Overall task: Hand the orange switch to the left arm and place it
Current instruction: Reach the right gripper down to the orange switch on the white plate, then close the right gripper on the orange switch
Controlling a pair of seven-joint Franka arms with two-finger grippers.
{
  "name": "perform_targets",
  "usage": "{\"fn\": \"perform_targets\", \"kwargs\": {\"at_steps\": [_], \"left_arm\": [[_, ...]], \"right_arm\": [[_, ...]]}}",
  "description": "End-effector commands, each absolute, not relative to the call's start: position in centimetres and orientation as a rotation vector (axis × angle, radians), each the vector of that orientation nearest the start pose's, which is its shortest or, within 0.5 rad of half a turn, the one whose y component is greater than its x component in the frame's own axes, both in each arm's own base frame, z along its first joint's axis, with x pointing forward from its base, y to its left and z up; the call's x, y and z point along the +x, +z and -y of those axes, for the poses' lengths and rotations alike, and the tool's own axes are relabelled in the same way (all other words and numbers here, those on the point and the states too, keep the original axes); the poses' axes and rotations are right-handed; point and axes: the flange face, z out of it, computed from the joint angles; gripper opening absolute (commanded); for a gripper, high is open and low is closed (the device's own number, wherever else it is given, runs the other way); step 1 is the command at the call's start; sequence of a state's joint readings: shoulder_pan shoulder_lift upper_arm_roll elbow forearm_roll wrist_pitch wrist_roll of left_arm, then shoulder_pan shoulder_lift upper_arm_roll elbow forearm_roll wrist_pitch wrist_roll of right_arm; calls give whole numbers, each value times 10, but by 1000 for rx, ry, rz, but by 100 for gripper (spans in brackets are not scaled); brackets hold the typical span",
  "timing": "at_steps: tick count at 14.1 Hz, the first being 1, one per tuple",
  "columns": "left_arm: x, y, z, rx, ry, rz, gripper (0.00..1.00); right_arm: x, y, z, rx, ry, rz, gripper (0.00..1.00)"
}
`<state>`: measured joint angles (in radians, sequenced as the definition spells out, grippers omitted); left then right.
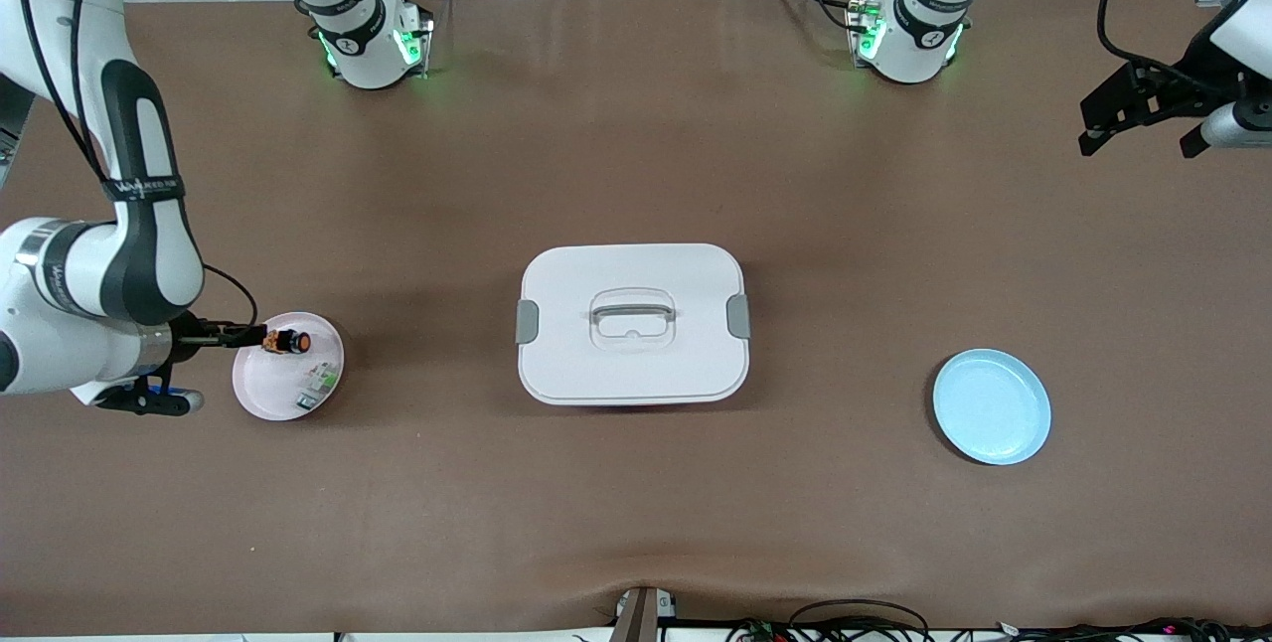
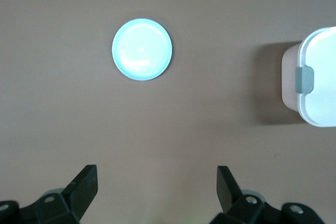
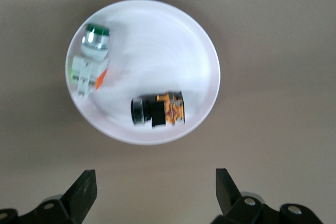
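Observation:
The orange switch (image 1: 288, 341) lies on its side on a small pink plate (image 1: 260, 394) toward the right arm's end of the table. In the right wrist view the switch (image 3: 157, 109) shows black with an orange end. My right gripper (image 1: 214, 364) is open and empty just beside the plate's rim, apart from the switch; its own view (image 3: 156, 184) shows bare table between the fingers. The white box (image 1: 633, 322) stands closed at mid-table. My left gripper (image 1: 1143, 140) is open and empty, held high over the left arm's end of the table (image 2: 157, 182).
A pale green-and-white component (image 1: 316, 386) lies on the pink plate (image 3: 205, 51) beside the switch (image 3: 89, 59). A light blue plate (image 1: 992, 406) sits toward the left arm's end (image 2: 142, 49). The box's corner and grey latch show in the left wrist view (image 2: 320, 77).

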<state>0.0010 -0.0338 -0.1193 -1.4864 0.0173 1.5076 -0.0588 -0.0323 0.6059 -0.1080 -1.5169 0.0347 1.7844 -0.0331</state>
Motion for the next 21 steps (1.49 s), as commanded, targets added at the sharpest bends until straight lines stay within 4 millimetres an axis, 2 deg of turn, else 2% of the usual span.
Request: {"fn": "perform_targets", "kwargs": {"at_steps": [1, 2, 6, 10, 14, 21], "left_arm": [[550, 660, 71, -3133, -98, -105, 100], [552, 655, 78, -3130, -89, -121, 100], [552, 655, 81, -3124, -87, -128, 100], [541, 669, 89, -3121, -113, -151, 100], [541, 675, 86, -3121, -159, -140, 100], [542, 676, 86, -3128, -180, -136, 100]], "right_arm": [[662, 256, 83, -3101, 465, -177, 100], [660, 247, 84, -3106, 439, -164, 100], [657, 223, 88, -3112, 415, -134, 100], [653, 208, 88, -3092, 418, -129, 100], [640, 189, 82, -3089, 444, -117, 100], [633, 175, 81, -3097, 395, -79, 100]]}}
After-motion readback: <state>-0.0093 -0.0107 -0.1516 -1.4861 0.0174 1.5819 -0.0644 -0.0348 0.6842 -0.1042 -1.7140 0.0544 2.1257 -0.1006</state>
